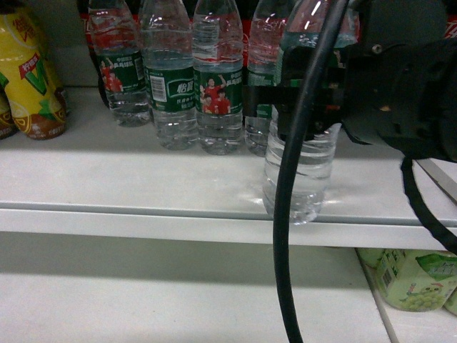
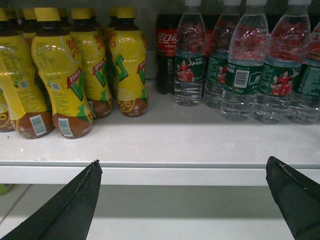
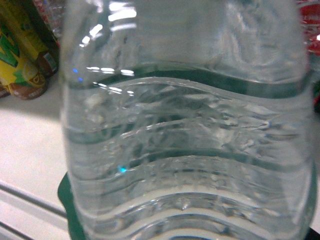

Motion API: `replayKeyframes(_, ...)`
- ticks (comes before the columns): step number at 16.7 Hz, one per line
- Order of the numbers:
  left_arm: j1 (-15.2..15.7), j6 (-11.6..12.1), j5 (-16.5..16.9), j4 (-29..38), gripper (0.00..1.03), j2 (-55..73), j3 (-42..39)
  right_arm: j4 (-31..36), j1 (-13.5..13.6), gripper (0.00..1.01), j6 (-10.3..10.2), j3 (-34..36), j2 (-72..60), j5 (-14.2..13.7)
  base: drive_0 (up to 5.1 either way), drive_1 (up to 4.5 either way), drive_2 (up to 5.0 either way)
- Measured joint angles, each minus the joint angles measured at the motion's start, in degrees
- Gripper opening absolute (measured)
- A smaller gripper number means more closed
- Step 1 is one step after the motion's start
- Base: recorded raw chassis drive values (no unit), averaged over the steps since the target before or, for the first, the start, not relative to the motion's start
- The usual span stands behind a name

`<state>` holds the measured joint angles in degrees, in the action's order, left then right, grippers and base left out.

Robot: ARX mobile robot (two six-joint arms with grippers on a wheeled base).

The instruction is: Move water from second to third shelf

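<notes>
We see our right gripper (image 1: pixel 300 107) clamped around the water bottle (image 1: pixel 300 168), which is held in the air at the front edge of the white shelf (image 1: pixel 143 186), ahead of the bottle row (image 1: pixel 193 86). Our left gripper (image 2: pixel 185 192) hangs spread wide below that shelf's edge, holding nothing.

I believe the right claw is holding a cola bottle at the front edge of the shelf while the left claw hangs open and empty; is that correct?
Not quite: the right claw holds a clear water bottle, not cola, as the head view shows and the right wrist view confirms. It is held in the air at the shelf's front edge, and the left claw is open and empty.
</notes>
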<state>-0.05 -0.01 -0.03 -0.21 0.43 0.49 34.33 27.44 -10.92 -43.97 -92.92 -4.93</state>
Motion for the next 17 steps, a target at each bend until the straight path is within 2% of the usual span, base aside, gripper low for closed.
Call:
replayKeyframes(3,0.0,0.0,0.0,0.0,0.98,0.0,0.0,-3.1,-0.1,0.44,0.5,7.3,9.6,0.1,0.0,0.0,0.0)
replayKeyframes(5,0.0,0.0,0.0,0.0,0.98,0.0,0.0,-5.9,-1.3,0.43,1.0,11.4,17.7,0.5,0.0,0.0,0.0)
replayKeyframes(7,0.0,0.0,0.0,0.0,0.98,0.0,0.0,-10.6,-5.2,0.43,1.0,15.5,28.5,1.6,0.0,0.0,0.0)
replayKeyframes(10,0.0,0.0,0.0,0.0,0.98,0.0,0.0,-18.7,-10.3,0.43,2.1,19.2,41.1,0.4,0.0,0.0,0.0)
replayKeyframes(11,0.0,0.0,0.0,0.0,0.98,0.0,0.0,-21.6,-12.0,0.43,2.0,19.2,44.4,0.6,0.0,0.0,0.0)
replayKeyframes(15,0.0,0.0,0.0,0.0,0.98,0.0,0.0,-26.6,-17.2,0.43,2.9,19.4,55.3,-2.0,0.0,0.0,0.0)
replayKeyframes(17,0.0,0.0,0.0,0.0,0.98,0.0,0.0,-31.0,-19.8,0.43,2.6,19.4,57.6,-1.8,0.0,0.0,0.0)
